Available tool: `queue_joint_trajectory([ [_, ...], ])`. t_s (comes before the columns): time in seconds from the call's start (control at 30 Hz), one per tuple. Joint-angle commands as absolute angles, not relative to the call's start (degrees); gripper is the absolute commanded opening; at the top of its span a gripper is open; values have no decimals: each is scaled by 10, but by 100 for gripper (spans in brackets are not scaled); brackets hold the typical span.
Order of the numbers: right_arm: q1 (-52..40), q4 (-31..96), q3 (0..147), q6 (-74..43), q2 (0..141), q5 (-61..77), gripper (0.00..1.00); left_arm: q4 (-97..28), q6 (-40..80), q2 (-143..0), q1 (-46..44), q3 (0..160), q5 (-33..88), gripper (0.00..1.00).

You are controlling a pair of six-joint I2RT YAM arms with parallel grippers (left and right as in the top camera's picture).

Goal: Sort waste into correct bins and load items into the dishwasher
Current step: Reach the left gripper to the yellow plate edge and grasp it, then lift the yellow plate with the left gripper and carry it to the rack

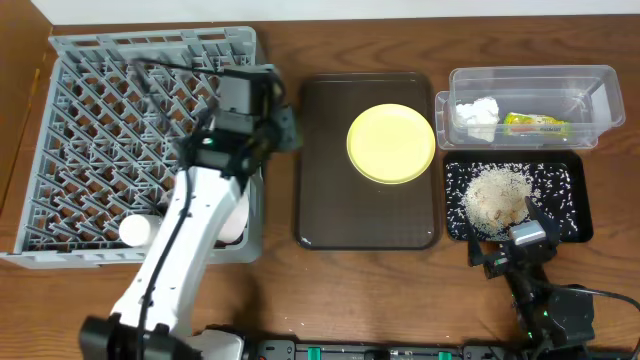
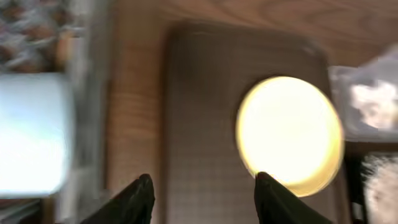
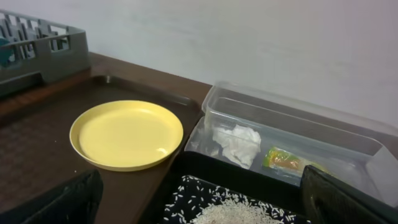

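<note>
- Your left tool (image 2: pixel 204 198): wide, empty, between the grey plastic dish rack (image 1: pixel 90 120) and the dark brown serving tray (image 1: pixel 330 200).
- Your right tool (image 3: pixel 208 200): wide, empty.
- Round yellow plate (image 1: pixel 391 143) lies flat on that tray.

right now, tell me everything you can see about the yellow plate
The plate is round, plain yellow, smooth and slightly glossy, plastic by the look, with a low raised rim. It is empty and looks clean. It lies flat, right way up, on the brown tray, in the tray's far right part, near the clear tub. Only the tray touches it.
</note>
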State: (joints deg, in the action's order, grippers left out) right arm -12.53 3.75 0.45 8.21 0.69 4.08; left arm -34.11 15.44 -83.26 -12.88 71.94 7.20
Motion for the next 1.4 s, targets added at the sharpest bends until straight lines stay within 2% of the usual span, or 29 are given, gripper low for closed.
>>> queue_joint_trajectory([
  [0.0,-130,39,3,89,4,41,99,-290,166,-907,-173,718,117,53],
  [0.13,-130,39,3,88,4,41,99,-237,166,-988,-198,718,126,58],
  [0.23,-130,39,3,89,4,41,99,-189,167,-1052,-197,718,185,60],
  [0.67,-130,39,3,89,4,41,99,-113,207,-1190,-193,718,255,60],
  [0.73,-130,39,3,89,4,41,99,-99,210,-1207,-193,718,286,55],
  [0.83,-130,39,3,88,4,41,99,-95,231,-1226,-193,718,296,40],
  [0.97,-130,39,3,89,4,41,99,-98,230,-1240,-193,718,312,15],
  [1.03,-130,39,3,89,4,41,99,-97,230,-1240,-193,718,313,8],
  [1.2,-130,39,3,88,4,41,99,-100,230,-1223,-184,718,343,8],
  [1.37,-130,39,3,88,4,41,99,-135,215,-1142,-150,718,360,7],
])
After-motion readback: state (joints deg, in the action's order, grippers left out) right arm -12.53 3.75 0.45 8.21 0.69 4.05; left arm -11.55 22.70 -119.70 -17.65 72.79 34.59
